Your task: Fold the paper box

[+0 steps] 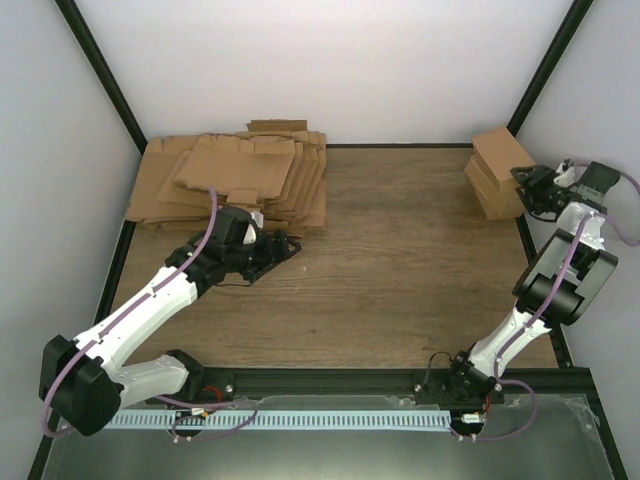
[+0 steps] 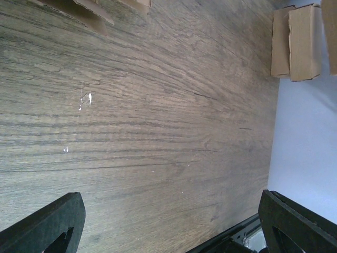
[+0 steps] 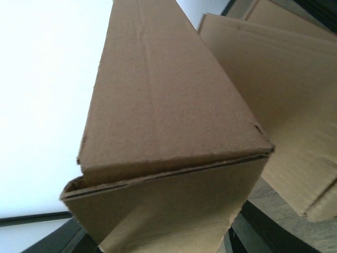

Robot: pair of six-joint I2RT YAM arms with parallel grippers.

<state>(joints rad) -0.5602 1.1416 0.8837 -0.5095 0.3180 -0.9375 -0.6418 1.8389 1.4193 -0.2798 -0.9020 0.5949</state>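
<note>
Left gripper [image 2: 168, 226] is hovering over the table [image 2: 158, 132] w/ 2 fingers [image 2: 47, 226] spread wide. Right gripper [image 1: 528, 190] is pinching the box [image 3: 168, 121], right beside other boxes [image 3: 295, 105].

I see my left end effector [image 2: 171, 211] above the wood-grain tabletop [image 2: 158, 132], jaws wide apart. Far beyond one jaw, brown cartons [image 2: 297, 42] stand by a white wall [image 2: 305, 147]; beyond the other, cardboard flaps [image 2: 89, 10].
</note>
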